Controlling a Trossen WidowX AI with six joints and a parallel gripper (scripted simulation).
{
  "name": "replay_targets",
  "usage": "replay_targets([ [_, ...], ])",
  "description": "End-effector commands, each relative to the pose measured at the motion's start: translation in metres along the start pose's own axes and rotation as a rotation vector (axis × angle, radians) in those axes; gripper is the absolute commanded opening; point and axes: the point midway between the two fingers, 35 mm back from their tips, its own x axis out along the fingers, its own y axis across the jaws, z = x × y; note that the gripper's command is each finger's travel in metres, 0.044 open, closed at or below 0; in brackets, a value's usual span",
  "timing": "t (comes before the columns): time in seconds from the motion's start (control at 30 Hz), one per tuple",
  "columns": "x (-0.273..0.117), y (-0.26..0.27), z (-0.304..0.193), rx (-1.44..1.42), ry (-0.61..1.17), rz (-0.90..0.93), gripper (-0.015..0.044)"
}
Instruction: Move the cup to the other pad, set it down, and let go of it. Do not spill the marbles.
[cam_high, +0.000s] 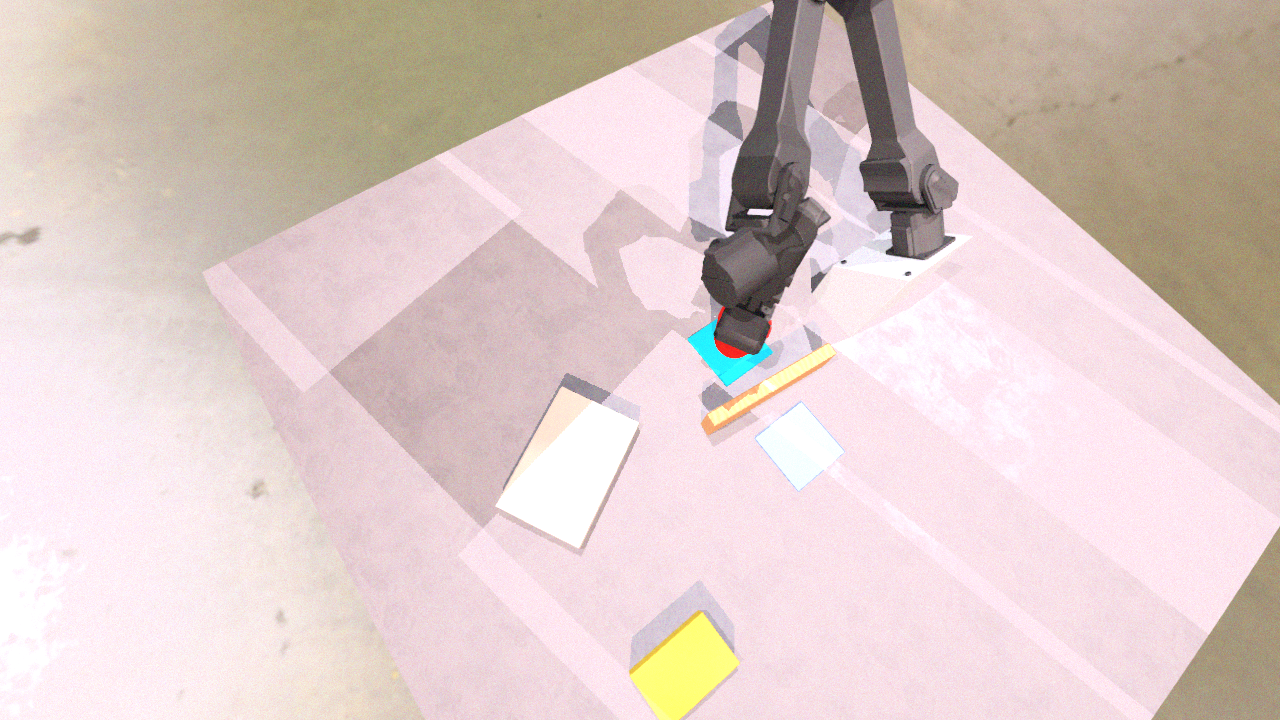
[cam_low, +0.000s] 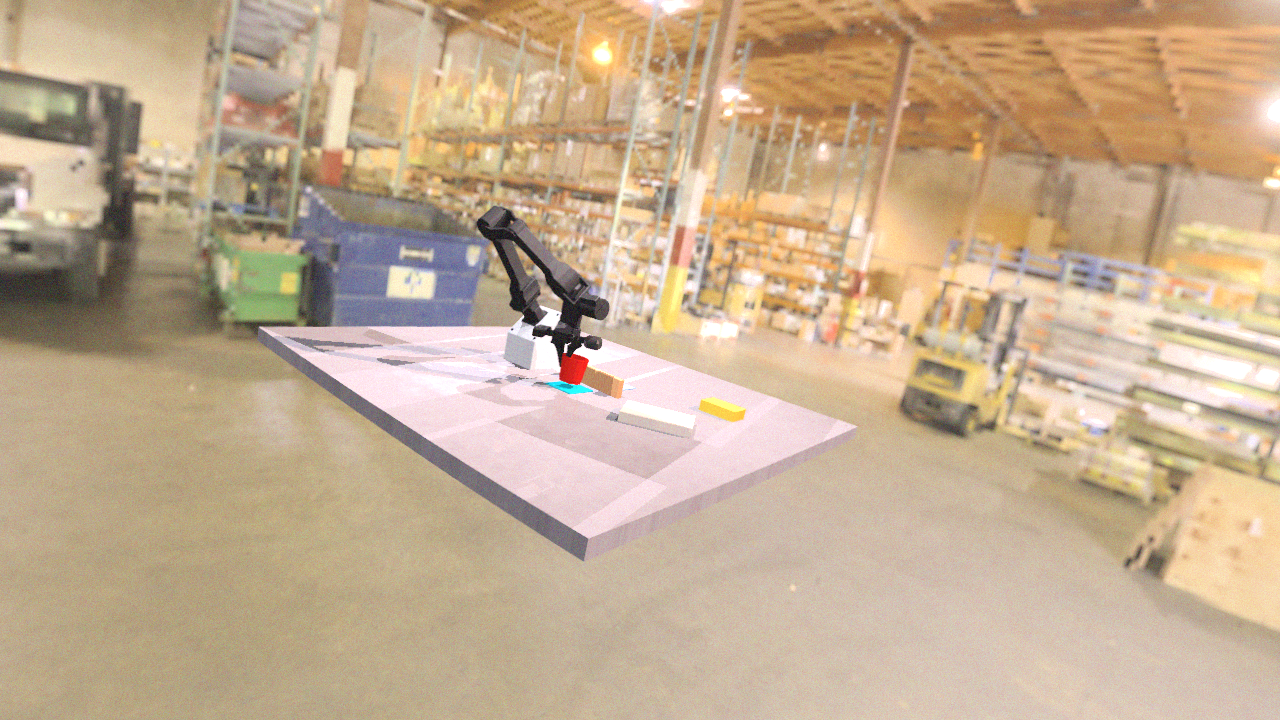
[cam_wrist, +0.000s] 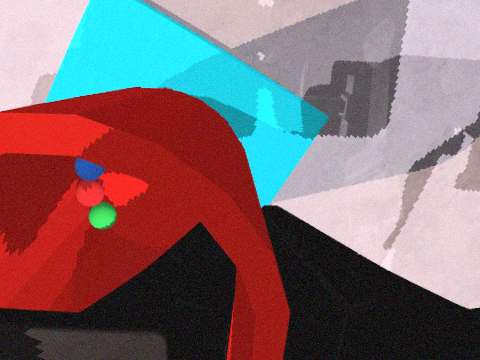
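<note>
- Seeing the white flat block (cam_high: 569, 467) furthest left in my top view, lying on the table (cam_high: 429, 358), well apart from the arm.
- Yellow block (cam_high: 684, 667) sits near the table's front edge, well apart from everything else.
- Cyan pad (cam_high: 726, 360) is next, in the middle of the table. Top view puts the red cup (cam_high: 735, 342) over its upper part.
- Gripper (cam_high: 748, 329) is clamped on the cup, fingers pinched narrow on the cup wall. From my wrist view one dark finger (cam_wrist: 127, 334) is inside the cup and the other dark mass is outside the rim, red wall between them.
- Exterior view: cup (cam_low: 573, 367) looks upright under the gripper (cam_low: 567, 354), with the cyan pad (cam_low: 563, 386) just below it. I can't tell from these views whether the base is touching the pad or just off it.
- Wrist view: three marbles at the bottom of the cup (cam_wrist: 167, 160), blue marble (cam_wrist: 88, 170), red marble (cam_wrist: 90, 194), green marble (cam_wrist: 103, 215), bunched together and touching or nearly so. Cyan pad (cam_wrist: 134, 54) shows behind the cup rim.
- Orange bar (cam_high: 769, 389) lies just right of and in front of the cyan pad, running diagonally, between it and the pale pad.
- Pale pad (cam_high: 799, 444) is on the far side of the orange bar from the cup, nothing on it.
- Arm base (cam_high: 913, 246) is furthest right, bolted on a white plate near the back of the table.
</note>
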Motion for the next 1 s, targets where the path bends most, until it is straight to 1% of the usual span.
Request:
replay_targets([
  [0.0,0.0045,-0.0006,0.0000,-0.009,-0.003,-0.002,0.0000],
  [0.2,0.0106,-0.0017,0.0003,-0.009,-0.005,-0.003,0.0000],
  [0.6,0.0080,-0.0013,0.0004,0.000,-0.001,-0.001,0.0000],
  [0.77,0.0080,-0.0013,0.0004,0.000,-0.001,-0.001,0.0128],
  [0.97,0.0074,-0.0012,0.0003,0.000,-0.001,-0.001,0.0128],
])
